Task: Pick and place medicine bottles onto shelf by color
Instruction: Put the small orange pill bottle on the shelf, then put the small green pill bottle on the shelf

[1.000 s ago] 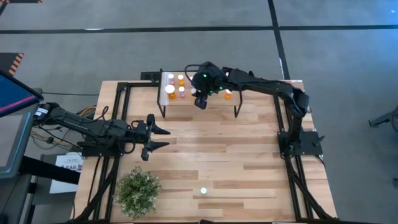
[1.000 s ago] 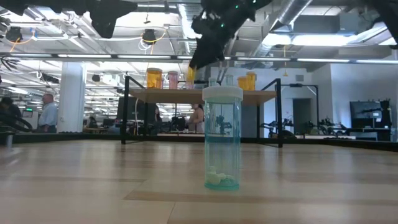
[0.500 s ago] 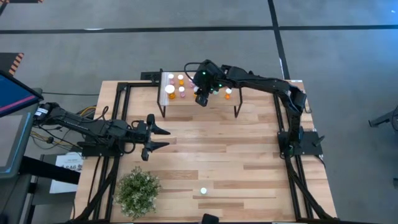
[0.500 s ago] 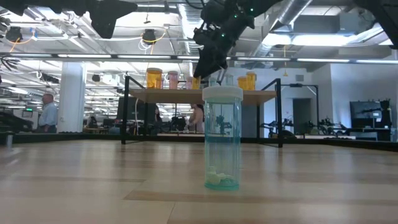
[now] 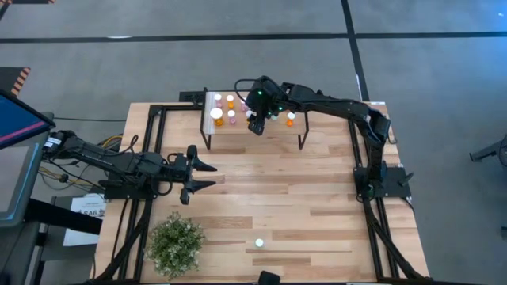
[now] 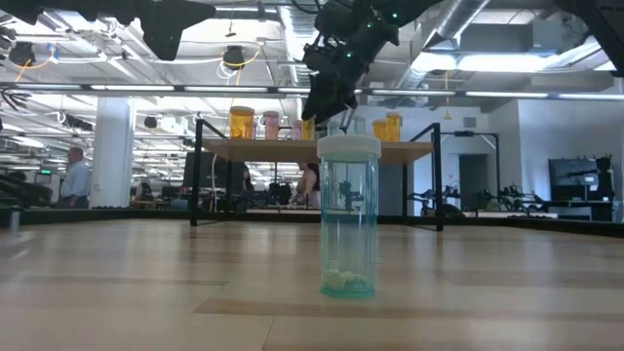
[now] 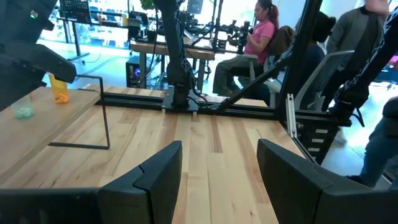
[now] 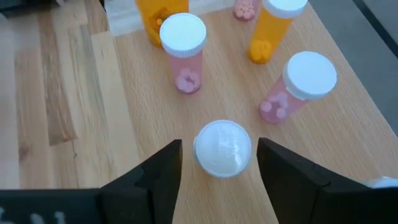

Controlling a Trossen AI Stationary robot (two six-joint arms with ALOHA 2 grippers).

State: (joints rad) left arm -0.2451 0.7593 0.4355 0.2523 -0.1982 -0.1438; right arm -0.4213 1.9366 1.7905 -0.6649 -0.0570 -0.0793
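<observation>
Most of the sorting looks done. The shelf (image 5: 238,131) stands at the far side of the surface (image 5: 301,190) and already carries a cluster of white-capped medicine bottles: orange and pink ones toward its left end (image 5: 223,109), and at least one orange one toward its right (image 5: 290,120).

The right gripper (image 5: 253,127) hangs over the middle of the shelf. In its wrist view the fingers (image 8: 158,174) stand spread on either side of a white-capped bottle (image 8: 222,148) that sits upright on the shelf top, not touching it. Just beyond it stand two pink bottles (image 8: 184,53), but this one is orange, though its body colour is hidden under the cap in that view.

One teal bottle (image 6: 349,216) is left on the near part of the surface, well apart from the shelf and beside the potted plant (image 5: 174,244).

The left gripper (image 5: 198,176) waits over the left side of the surface, fingers spread and empty.

By my judgement, that teal bottle is the only one left to shelve.
</observation>
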